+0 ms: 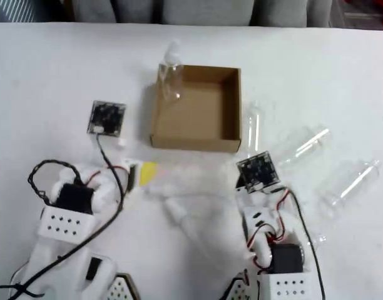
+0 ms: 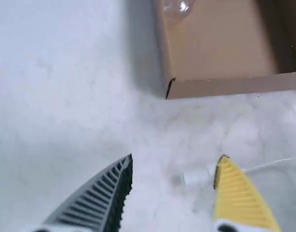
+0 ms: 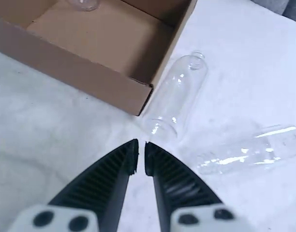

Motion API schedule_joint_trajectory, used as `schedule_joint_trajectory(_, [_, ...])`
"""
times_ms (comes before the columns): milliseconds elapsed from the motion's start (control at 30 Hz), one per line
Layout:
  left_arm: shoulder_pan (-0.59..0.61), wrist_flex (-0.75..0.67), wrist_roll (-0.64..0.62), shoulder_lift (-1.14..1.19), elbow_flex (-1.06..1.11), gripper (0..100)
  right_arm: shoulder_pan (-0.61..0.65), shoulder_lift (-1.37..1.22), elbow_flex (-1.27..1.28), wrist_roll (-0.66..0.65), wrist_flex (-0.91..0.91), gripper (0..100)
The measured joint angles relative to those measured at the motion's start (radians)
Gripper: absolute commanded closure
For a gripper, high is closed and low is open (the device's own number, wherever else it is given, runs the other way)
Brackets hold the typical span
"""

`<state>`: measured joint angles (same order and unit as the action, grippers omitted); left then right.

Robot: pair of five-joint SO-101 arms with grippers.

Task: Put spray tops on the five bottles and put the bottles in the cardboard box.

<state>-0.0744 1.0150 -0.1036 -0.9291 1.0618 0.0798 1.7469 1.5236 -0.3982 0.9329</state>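
Observation:
The cardboard box sits open at mid-table. A clear bottle with a spray top stands in its far left corner. Three bare clear bottles lie to its right: one against the box wall, one farther out, one nearest the table's right edge. My left gripper is open just above the table in front of the box, a white spray top between its fingers, untouched. My right gripper is shut on nothing near the box's front right corner.
Blurred white shapes, possibly spray tops, lie on the table between the two arms. The left arm's yellow finger is just in front of the box's left corner. Bare white table stretches to the left of the box.

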Motion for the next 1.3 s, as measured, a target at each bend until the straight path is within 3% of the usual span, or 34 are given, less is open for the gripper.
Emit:
schedule_joint_trajectory(67, [0.02, -0.035, 0.0, 0.0, 0.049, 98, -0.04, -0.002, -0.046, -0.028, 0.034, 98.2])
schedule_joint_trajectory(200, [0.054, -0.16, 0.0, 0.0, 0.152, 96, -0.144, 0.002, -0.133, -0.152, 0.074, 98.2])
schedule_joint_trajectory(433, [0.054, -0.256, 0.0, 0.0, 0.235, 98, -0.373, 0.009, -0.203, -0.574, 0.215, 98.1])
schedule_joint_trajectory(533, [0.054, -0.262, 0.0, 0.0, 0.235, 98, -0.442, 0.009, -0.204, -0.694, 0.311, 98.1])
schedule_joint_trajectory(633, [0.054, -0.262, 0.0, 0.0, 0.235, 98, -0.497, 0.009, -0.204, -0.683, 0.402, 98.1])
schedule_joint_trajectory(767, [0.054, -0.262, 0.0, -0.002, 0.247, 98, -0.594, -0.054, -0.218, -0.528, 0.407, 98.1])
schedule_joint_trajectory(933, [0.054, -0.262, 0.0, -0.003, 0.249, 98, -0.612, -0.288, -0.304, -0.388, 0.428, 98.1])
schedule_joint_trajectory(1167, [0.054, -0.262, 0.0, -0.003, 0.249, 98, -0.671, -0.832, -0.459, -0.359, 0.437, 97.7])
schedule_joint_trajectory(1300, [0.054, -0.262, 0.002, -0.003, 0.249, 98, -0.74, -0.974, -0.522, -0.396, 0.437, 86.7])
